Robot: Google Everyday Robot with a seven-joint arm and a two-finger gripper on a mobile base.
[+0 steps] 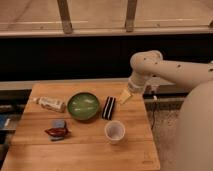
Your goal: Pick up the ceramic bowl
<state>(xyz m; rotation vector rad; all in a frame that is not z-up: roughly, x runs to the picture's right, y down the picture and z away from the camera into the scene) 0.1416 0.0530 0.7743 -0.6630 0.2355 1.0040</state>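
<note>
The ceramic bowl (pixel 83 106) is round, shallow and glossy green with a darker rim. It sits upright on the wooden table (pixel 80 150), left of centre toward the back. My gripper (pixel 124 97) hangs from the white arm (pixel 165 70) that reaches in from the right. It is above the table's back right part, to the right of the bowl and apart from it, with a black and white striped object (pixel 108 107) lying between them. Nothing shows in the gripper.
A white cup (pixel 115 131) stands in front of the striped object. A lying bottle (pixel 51 104) is left of the bowl. A blue item (pixel 59 123) and a red one (pixel 56 132) lie at front left. A dark wall and railing run behind the table.
</note>
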